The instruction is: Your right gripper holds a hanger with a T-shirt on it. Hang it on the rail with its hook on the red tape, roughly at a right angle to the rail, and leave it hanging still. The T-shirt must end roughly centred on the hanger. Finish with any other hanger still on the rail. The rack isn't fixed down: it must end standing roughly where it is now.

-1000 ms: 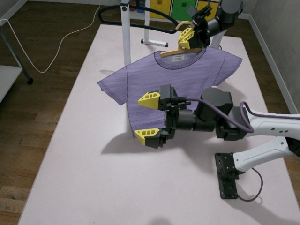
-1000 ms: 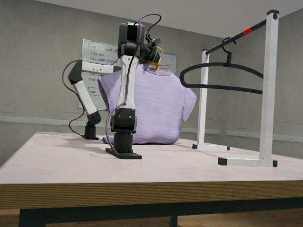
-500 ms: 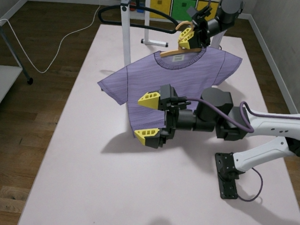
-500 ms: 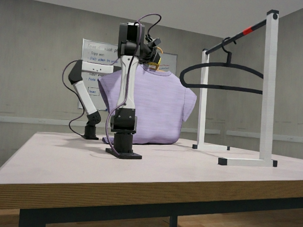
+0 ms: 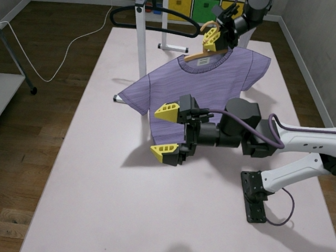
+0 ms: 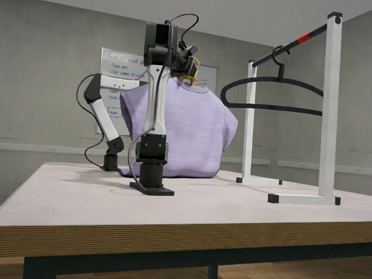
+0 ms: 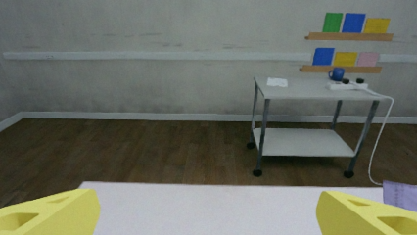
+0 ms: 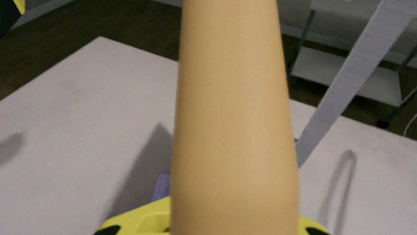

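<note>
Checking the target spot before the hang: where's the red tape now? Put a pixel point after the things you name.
In the exterior view, upper right: the red tape [image 6: 304,37] wraps the rail [image 6: 318,31] between the black hanger's hook [image 6: 274,55] and the nearer post [image 6: 330,120].

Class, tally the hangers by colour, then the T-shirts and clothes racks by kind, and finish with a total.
Black hanger: 1
Tan hanger: 1
Purple T-shirt: 1
White clothes rack: 1
Total: 4
</note>
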`<action>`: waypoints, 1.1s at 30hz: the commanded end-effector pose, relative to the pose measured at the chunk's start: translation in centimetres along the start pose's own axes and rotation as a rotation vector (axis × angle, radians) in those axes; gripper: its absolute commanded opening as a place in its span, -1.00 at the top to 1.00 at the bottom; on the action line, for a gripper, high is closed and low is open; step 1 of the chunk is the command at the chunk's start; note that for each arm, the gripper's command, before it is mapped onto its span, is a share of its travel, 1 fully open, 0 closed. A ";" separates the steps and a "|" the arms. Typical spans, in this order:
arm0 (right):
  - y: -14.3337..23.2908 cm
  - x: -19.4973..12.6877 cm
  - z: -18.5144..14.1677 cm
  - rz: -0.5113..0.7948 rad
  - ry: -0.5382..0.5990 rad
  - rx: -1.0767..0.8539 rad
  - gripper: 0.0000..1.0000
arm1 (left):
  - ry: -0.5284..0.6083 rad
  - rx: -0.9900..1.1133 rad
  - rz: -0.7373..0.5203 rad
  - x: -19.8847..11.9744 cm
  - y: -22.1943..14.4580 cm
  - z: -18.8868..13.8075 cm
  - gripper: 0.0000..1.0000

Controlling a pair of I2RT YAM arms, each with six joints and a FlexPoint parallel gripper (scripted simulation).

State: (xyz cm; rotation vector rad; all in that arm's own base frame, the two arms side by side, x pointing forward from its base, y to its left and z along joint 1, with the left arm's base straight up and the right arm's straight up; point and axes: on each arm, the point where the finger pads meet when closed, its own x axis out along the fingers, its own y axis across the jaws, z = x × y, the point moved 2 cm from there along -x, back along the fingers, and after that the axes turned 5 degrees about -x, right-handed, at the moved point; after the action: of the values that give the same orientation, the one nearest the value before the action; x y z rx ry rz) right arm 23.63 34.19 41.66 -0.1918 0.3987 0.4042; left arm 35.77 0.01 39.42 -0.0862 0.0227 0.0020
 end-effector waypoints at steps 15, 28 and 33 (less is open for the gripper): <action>-12.3 -10.0 -3.3 0.137 -0.036 -0.046 1.00 | -0.023 -0.001 -0.003 -0.3 -0.1 0.8 -1.00; -13.5 -10.5 -2.9 0.121 -0.068 -0.020 1.00 | 0.004 0.000 -0.023 -0.4 -0.4 0.4 -1.00; -14.1 -10.6 -3.1 0.082 -0.058 0.002 1.00 | 0.036 0.005 -0.076 -1.4 -1.8 0.4 -1.00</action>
State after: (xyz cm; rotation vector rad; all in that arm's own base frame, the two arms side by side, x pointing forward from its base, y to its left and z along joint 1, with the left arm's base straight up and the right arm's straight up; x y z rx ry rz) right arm 19.64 17.54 43.82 -0.1977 0.3796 0.5133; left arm 35.40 -0.51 38.92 -0.0866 0.0532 -0.0242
